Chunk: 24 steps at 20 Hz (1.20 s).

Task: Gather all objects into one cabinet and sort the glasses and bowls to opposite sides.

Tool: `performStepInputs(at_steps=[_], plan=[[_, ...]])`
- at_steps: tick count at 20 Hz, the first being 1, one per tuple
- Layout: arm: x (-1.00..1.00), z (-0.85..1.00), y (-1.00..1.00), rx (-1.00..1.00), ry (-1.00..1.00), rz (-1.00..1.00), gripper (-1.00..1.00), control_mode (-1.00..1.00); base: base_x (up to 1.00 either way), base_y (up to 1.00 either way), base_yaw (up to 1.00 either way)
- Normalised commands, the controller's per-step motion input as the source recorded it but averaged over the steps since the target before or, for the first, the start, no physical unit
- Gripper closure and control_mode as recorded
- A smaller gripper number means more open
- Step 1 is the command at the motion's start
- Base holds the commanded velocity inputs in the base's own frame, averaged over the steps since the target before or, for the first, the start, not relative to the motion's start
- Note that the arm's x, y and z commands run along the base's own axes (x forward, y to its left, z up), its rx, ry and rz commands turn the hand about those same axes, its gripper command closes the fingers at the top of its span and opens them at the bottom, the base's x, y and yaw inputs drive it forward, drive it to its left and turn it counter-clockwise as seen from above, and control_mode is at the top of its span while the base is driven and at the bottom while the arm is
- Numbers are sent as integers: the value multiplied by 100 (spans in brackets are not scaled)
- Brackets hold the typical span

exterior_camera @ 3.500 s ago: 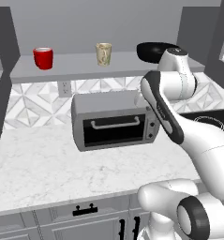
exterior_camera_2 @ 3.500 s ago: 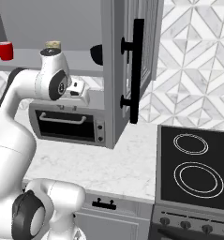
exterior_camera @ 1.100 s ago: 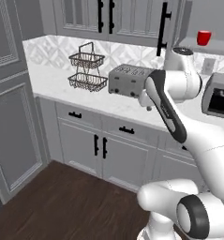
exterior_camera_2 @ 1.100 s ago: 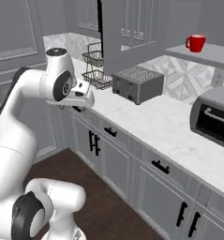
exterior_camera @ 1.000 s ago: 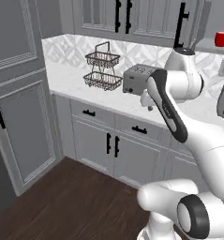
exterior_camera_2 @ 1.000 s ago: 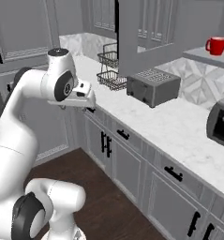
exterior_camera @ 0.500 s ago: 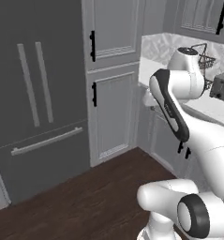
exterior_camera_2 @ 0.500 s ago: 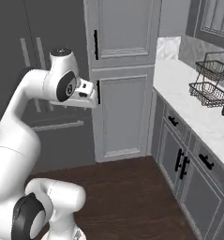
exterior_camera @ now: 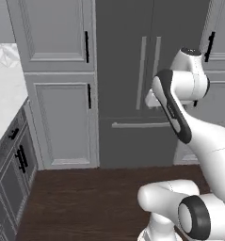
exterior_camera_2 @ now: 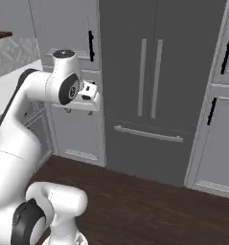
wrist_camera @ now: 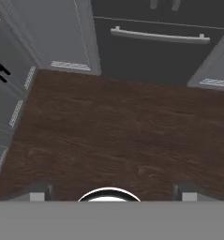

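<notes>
Refrigerator (exterior_camera: 132,89) doors face us in the left base view, tall grey pantry doors (exterior_camera: 62,89) to their side and a strip of white counter (exterior_camera: 5,103) at the far edge. We see no cup, bowl or wall cabinet here, so we cannot tell where the task's things are.

In the right base view our gripper (exterior_camera_2: 80,111) hangs folded close to the arm, in front of the pantry doors, with nothing under it.

In the hand view the fingers (wrist_camera: 38,192) stand wide apart and empty, bare wooden floor (wrist_camera: 113,131) between and beyond them, the fridge drawer handle (wrist_camera: 160,36) far ahead. We judge the gathering unfinished: nothing is in hand and no shelf is near.
</notes>
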Motion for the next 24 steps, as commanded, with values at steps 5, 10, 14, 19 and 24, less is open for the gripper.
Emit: performStepInputs(at_steps=[5, 10, 14, 19, 24], plan=[[0, 0, 0, 0, 0, 0, -100, 100, 0, 64, 81], [0, 0, 0, 0, 0, 0, -100, 100, 0, 58, 69], [0, 0, 0, 0, 0, 0, -100, 100, 0, 53, 57], [0, 0, 0, 0, 0, 0, -100, 100, 0, 48, 54], [0, 0, 0, 0, 0, 0, -100, 100, -1, 36, 39]])
